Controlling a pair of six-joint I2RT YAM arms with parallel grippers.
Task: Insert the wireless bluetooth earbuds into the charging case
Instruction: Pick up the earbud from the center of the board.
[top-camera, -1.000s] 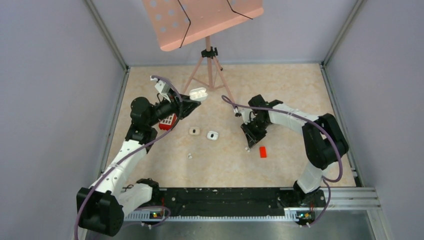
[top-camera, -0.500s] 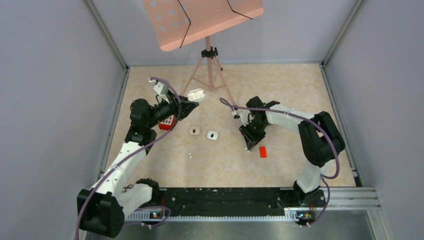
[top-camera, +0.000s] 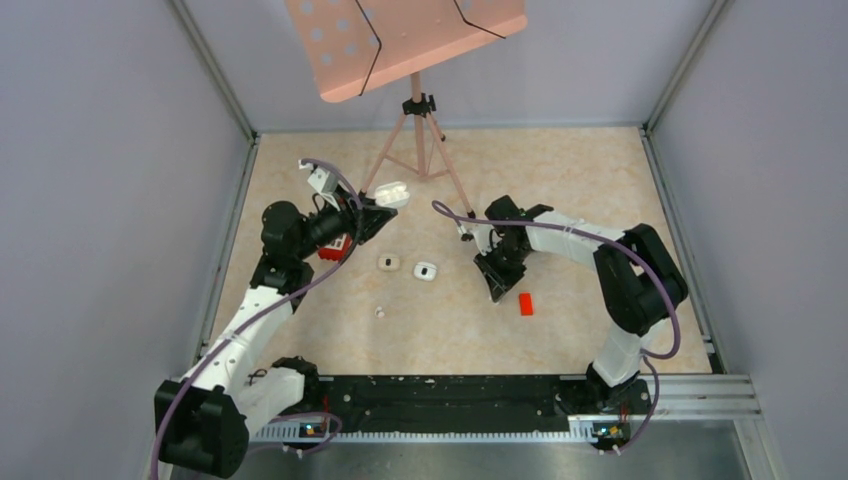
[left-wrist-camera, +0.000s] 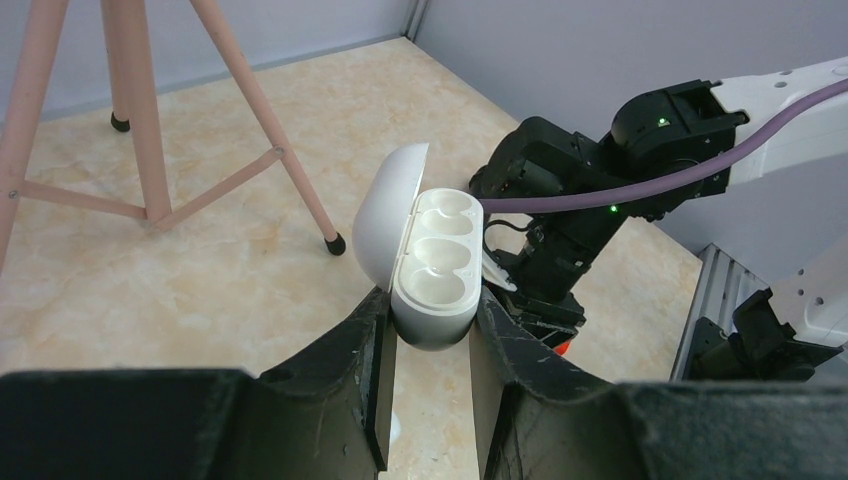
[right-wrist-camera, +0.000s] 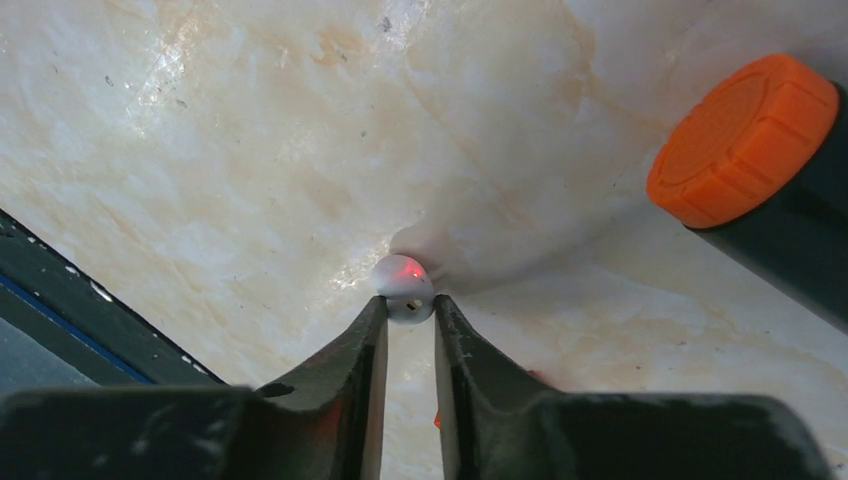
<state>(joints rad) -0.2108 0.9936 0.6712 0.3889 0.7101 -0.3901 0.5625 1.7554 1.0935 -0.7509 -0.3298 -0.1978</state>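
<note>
My left gripper (top-camera: 383, 203) is shut on an open white charging case (top-camera: 394, 189) and holds it above the table, lid tipped back. In the left wrist view the case (left-wrist-camera: 436, 270) sits between my fingertips (left-wrist-camera: 430, 312) with both of its wells empty. My right gripper (top-camera: 494, 289) points down at the table beside the red block (top-camera: 526, 304). In the right wrist view its tips (right-wrist-camera: 408, 306) are shut on a tiny white earbud (right-wrist-camera: 402, 284) with a red light, close over the table. Another earbud (top-camera: 379, 313) lies loose on the table.
Two small white cases (top-camera: 389, 263) (top-camera: 425, 271) lie mid-table. A red object (top-camera: 333, 246) sits under my left arm. A pink music stand's tripod (top-camera: 418, 130) stands at the back. An orange cap on a dark body (right-wrist-camera: 745, 140) is close to my right gripper.
My right gripper has shifted a little left and has taken hold of the earbud that lay by the red block. My left gripper with the case has sunk slightly.
</note>
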